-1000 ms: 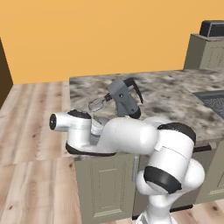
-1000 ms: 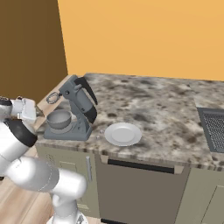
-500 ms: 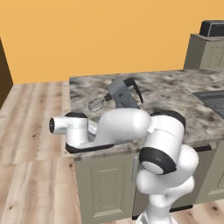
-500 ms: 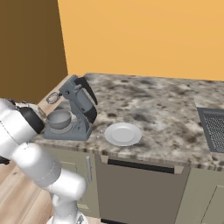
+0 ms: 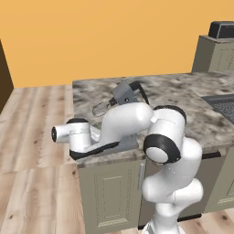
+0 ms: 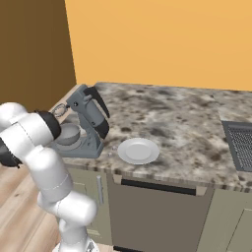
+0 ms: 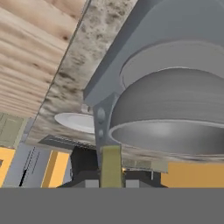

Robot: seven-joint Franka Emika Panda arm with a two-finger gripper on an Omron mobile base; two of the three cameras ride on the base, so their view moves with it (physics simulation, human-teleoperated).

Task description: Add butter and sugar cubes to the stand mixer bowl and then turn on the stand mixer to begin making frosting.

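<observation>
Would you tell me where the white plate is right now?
In the right base view, the plate lies on the counter near its front edge, just right of the stand mixer.

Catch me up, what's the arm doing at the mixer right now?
The arm is reaching low around the left end of the counter, with its hand close to the stand mixer. In the hand view the fingers are shut on a yellowish stick, likely butter, pointed at the stand mixer bowl, which sits on the mixer's base. The mixer head is tilted up, whisk clear of the bowl. A white plate sits beside the mixer.
</observation>
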